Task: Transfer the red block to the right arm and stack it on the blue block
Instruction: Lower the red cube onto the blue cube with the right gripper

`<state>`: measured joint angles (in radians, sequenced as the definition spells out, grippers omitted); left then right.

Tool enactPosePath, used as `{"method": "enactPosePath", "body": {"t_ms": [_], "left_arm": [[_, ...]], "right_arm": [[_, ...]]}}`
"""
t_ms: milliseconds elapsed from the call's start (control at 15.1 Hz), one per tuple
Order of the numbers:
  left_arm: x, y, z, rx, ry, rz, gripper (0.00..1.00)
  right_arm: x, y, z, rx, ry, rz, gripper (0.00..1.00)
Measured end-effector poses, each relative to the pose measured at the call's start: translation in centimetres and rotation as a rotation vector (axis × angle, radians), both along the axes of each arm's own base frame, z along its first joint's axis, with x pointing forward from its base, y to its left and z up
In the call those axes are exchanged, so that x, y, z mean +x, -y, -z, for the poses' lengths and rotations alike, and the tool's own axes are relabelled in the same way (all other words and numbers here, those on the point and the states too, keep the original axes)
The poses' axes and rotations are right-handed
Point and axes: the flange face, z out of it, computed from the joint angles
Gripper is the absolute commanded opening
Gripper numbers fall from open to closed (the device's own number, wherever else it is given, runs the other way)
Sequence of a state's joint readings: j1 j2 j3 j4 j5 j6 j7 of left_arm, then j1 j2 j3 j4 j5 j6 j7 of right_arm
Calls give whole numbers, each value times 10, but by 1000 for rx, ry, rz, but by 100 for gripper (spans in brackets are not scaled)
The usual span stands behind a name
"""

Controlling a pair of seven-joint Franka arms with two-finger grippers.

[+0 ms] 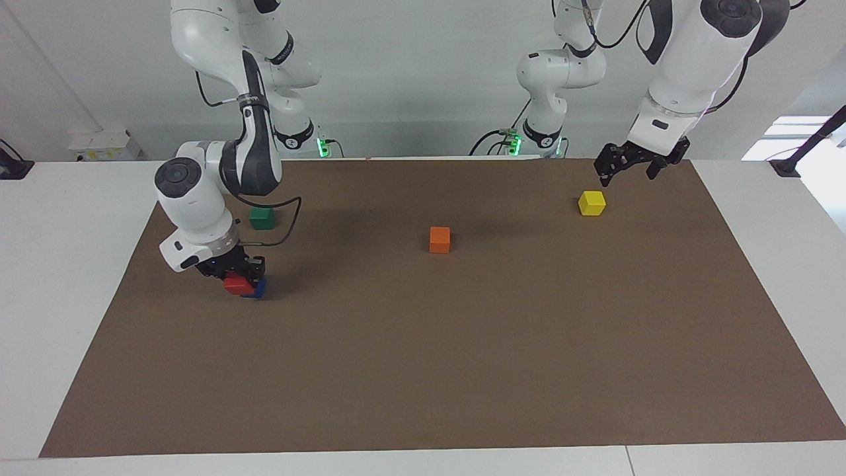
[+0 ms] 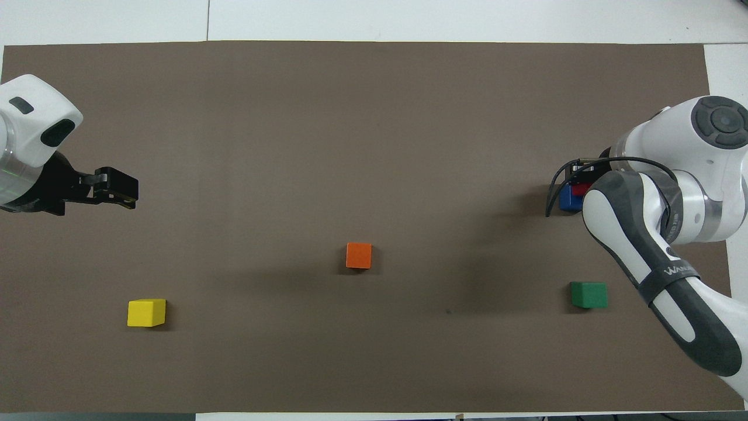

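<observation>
Facing view, my log: right tool (image 1: 239, 276) clenched on red block (image 1: 236, 285), set atop blue block (image 1: 258, 288) at the right arm's desk end. Left tool (image 1: 628, 165) released, above yellow block (image 1: 591, 203).

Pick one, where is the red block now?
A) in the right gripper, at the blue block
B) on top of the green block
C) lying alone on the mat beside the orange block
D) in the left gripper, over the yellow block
A: the right gripper is shut on the red block, which sits against the blue block; the left gripper carries nothing.
</observation>
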<state>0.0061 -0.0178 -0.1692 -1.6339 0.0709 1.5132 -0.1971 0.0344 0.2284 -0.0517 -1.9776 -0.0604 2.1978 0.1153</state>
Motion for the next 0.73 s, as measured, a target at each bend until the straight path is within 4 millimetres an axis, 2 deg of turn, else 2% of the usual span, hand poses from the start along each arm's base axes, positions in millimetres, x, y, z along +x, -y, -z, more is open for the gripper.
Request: {"method": "enactPosePath", "body": {"t_ms": [265, 397, 728], "left_arm": [[1, 0, -1, -11, 10, -2, 100], [6, 1, -4, -77, 45, -16, 100], [9, 1, -4, -105, 58, -22, 100]], "right_arm": [[-3, 1, 4, -1, -7, 92, 0], [-5, 0, 4, -3, -15, 136, 0], [-6, -1, 2, -3, -15, 153, 0]]}}
